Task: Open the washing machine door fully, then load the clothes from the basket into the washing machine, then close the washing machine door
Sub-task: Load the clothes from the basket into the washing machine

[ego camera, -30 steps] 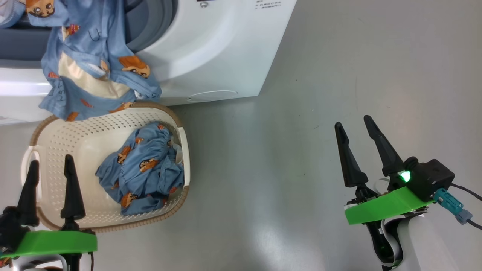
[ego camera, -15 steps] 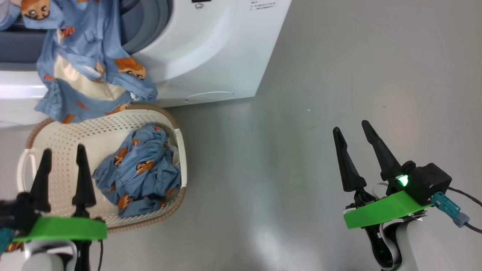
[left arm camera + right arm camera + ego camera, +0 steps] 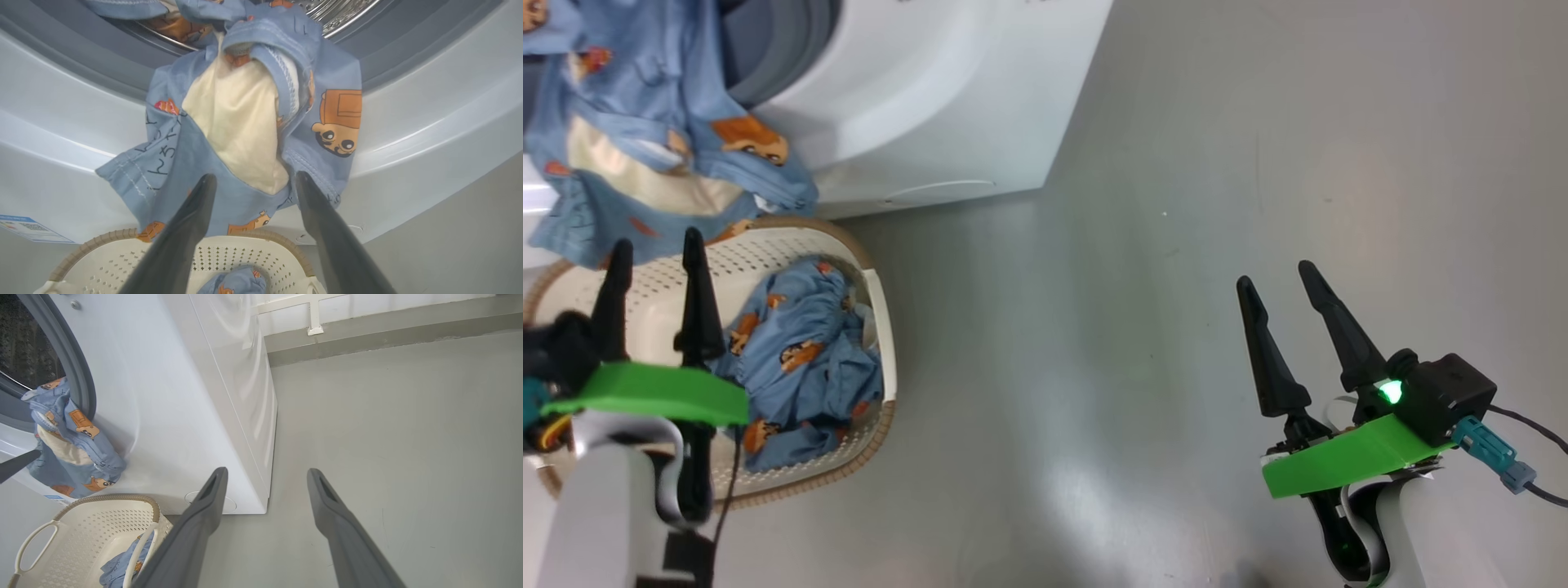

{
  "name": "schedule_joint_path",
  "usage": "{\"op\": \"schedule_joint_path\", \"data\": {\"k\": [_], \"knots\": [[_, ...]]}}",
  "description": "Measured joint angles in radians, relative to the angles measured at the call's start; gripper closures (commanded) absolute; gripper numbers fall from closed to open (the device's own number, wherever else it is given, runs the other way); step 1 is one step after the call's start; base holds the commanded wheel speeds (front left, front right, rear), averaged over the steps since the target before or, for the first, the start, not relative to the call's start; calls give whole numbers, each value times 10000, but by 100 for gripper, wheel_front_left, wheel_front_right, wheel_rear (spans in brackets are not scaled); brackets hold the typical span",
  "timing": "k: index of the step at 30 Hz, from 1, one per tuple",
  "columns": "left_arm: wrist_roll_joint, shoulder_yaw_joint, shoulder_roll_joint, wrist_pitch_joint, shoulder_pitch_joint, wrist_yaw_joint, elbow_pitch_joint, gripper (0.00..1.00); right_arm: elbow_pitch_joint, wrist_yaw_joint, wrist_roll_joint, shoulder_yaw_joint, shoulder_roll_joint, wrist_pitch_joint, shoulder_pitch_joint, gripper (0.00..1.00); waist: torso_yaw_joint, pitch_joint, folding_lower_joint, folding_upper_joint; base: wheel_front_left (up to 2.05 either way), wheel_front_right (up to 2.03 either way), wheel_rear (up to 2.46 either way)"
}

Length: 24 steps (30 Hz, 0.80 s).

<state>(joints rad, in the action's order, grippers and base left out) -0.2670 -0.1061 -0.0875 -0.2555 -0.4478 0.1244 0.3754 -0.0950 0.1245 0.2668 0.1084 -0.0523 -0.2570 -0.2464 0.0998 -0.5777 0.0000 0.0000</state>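
While both grippers have nothing in them, the clothes (image 3: 645,155) sit in two places. In the head view, one blue piece with orange animals hangs out of the mouth of the washing machine (image 3: 947,106) at 11 o'clock. It drops down the white front. Its bottom edge comes to the far rim of the basket (image 3: 760,260), and I cannot tell if they touch. The rest is a soft bundle (image 3: 800,359) inside the basket at 8 o'clock, on the side nearest the open floor (image 3: 1176,163).

The left gripper (image 3: 657,239) is at 9 o'clock, over the basket, with its two fingers wide apart. In the left wrist view those fingers point at the hanging piece, and the tips come right up to the cloth. At 12 o'clock in that view are the grey gasket (image 3: 408,53) and a bit of the shiny drum (image 3: 339,12). A blue label (image 3: 28,228) is on the machine at 8 o'clock.

The right gripper (image 3: 1275,273) is at 4 o'clock in the head view, over bare floor, well apart from the basket. Its fingers are wide apart too. A round cap (image 3: 939,192) sits low on the machine's front.
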Motion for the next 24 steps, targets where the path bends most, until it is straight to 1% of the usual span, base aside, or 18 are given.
{"op": "schedule_joint_path", "data": {"k": [5, 9, 11, 16, 21, 23, 24], "knots": [[-274, 117, -313, 2, -787, 36, 1168, 0, 61, 0, 6, 2, 2, 0, -7, 0, 150, -273, 0, 0, 0, 0, 0], [-729, 194, -539, 2, -1397, 38, 1795, 0, 132, 0, 107, 21, 2, 0, -35, 0, 257, -518, 0, 0, 0, 0, 0], [-951, 341, -612, 2, -1677, 38, 1988, 0, 151, 0, 138, 38, 2, 0, -38, 0, 312, -643, 0, 0, 0, 0, 0], [-1912, 995, -821, 2, -2193, 38, 2370, 0, 188, 0, 178, 65, 4, 0, -69, 0, 433, -944, 0, 0, 0, 0, 0], [-2633, 1034, -966, 2, -2551, 38, 2594, 0, 182, 0, 182, 69, 4, 0, -202, 0, 511, -1114, 0, 0, 0, 0, 0], [-2681, 1045, -1037, 2, -2605, 38, 2592, 0, 180, 0, 188, 65, 4, 0, -241, 0, 512, -1116, 0, 0, 0, 0, 0], [-2708, 1060, -1087, 2, -2638, 38, 2594, 16, 173, 0, 207, 65, 4, 0, -240, 0, 506, -1105, 0, 1, 0, 0, 0]]}}
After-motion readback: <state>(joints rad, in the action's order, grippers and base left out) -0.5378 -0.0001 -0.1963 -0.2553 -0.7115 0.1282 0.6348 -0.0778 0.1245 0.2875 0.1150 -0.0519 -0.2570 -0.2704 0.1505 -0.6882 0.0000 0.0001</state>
